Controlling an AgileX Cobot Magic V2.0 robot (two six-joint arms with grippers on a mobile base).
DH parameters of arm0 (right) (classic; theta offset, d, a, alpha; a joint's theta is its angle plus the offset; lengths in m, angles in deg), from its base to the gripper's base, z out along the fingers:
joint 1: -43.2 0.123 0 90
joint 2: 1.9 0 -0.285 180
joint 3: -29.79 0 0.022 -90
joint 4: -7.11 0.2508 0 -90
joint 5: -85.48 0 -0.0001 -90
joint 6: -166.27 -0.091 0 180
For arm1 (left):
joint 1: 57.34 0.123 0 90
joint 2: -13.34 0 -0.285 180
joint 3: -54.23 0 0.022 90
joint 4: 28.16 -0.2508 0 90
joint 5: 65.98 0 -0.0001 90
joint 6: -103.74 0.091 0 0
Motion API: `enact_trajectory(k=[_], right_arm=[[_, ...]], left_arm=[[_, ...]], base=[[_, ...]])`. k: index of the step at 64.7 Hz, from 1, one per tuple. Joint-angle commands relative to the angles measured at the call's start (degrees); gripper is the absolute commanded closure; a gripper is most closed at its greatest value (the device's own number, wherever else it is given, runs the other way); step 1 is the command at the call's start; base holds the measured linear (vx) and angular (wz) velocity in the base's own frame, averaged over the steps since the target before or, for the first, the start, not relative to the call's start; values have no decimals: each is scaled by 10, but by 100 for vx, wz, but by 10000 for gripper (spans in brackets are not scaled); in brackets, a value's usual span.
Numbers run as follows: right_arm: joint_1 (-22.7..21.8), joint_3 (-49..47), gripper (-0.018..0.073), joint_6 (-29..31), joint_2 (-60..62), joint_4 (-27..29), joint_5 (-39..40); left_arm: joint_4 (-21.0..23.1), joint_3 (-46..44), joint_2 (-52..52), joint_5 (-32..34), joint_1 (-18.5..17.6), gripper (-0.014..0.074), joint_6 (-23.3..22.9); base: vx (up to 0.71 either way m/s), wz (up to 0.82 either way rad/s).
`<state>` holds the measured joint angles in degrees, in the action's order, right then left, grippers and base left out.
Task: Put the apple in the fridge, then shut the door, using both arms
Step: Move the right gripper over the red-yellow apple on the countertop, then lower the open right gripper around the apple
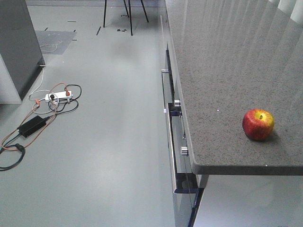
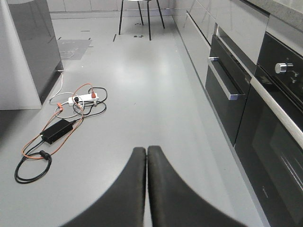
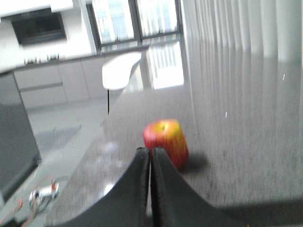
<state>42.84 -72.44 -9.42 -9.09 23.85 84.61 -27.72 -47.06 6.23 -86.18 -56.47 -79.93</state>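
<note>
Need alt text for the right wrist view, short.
A red and yellow apple sits on a grey speckled counter just beyond the right gripper, which is shut and empty. The picture is blurred; a white chair and windows show behind.

counter (image 1: 227, 71): dark grey, speckled, right side
oven (image 2: 227, 109): black, under the counter, bar handle, silver knobs
power strip (image 1: 57, 96): white, on the floor at left, orange and black cables tangled round it
power brick (image 1: 31, 126): black, near strip
chair (image 3: 120, 71): white seat, far end
curtain (image 3: 246, 47): white, behind counter
</note>
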Motion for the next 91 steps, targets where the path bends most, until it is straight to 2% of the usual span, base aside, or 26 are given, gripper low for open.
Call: enact_trajectory(k=[1,14,40,58,70,91], right_arm=[[0,-42,560,6,-16,-4,68],[0,-121,560,41,-101,-16,21],[0,-325,560,98,-354,-18,-79],[0,-331,560,98,-426,-3,-75],[0,-331,560,94,-437,18,-74],[0,-331,552,91,-437,19,-61]], left_arm=[[2,11,8,40,-1,602,-1],[2,11,8,40,-1,602,-1],[2,11,8,40,-1,602,-1],[2,11,8,40,-1,602,-1],[2,11,8,40,-1,602,-1],[2,11,8,40,-1,602,-1]], base=[[0,0],[0,0],[0,0],[0,0],[0,0],[0,0]])
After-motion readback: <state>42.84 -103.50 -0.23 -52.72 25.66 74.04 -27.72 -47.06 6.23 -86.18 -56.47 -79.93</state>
